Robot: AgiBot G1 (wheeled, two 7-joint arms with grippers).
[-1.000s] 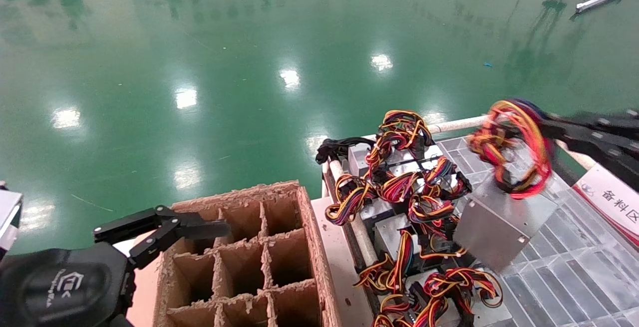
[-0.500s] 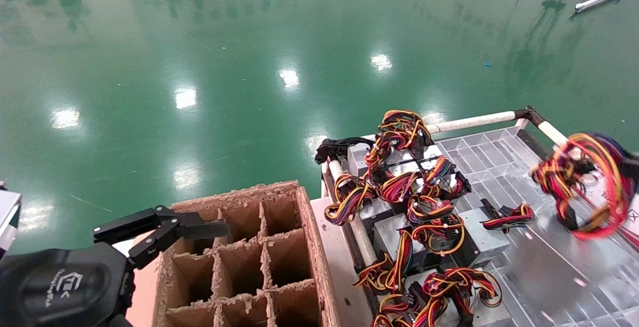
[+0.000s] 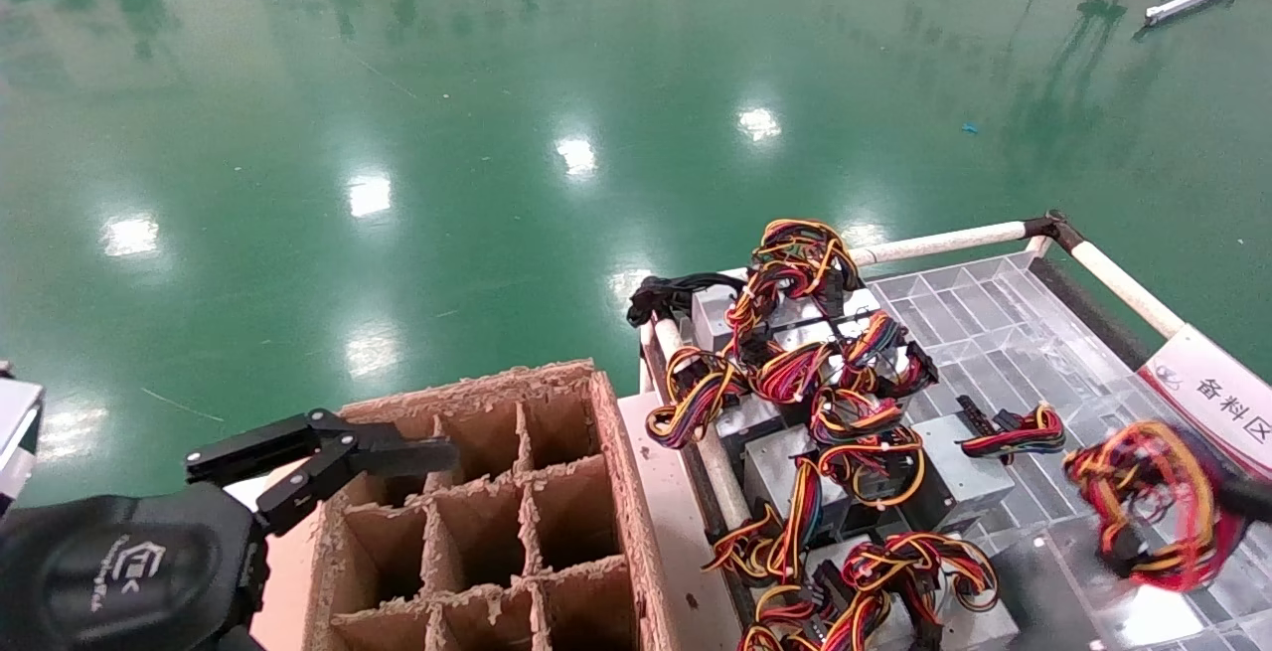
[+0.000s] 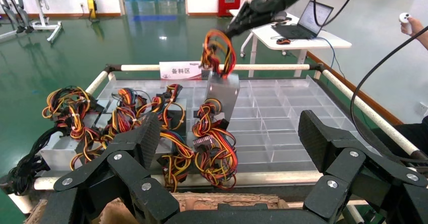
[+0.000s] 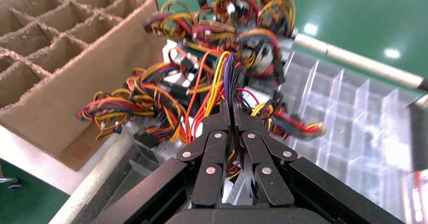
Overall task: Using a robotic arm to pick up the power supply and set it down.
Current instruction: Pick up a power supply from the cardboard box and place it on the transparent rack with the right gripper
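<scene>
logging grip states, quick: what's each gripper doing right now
Left gripper: open, empty, parked over the cardboard box.
Right gripper: shut on the wires of the power supply, which hangs above the tray.

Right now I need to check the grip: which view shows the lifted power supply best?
Left wrist view: the power supply hangs whole by its wires from the right gripper. Head view blurs it; right wrist view shows only the clamped wires.

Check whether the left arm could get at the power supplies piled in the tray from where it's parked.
Probably not as it stands: the left gripper, jaws open, sits over the cardboard divider box, which lies between it and the piled power supplies; the right gripper is working there.
</scene>
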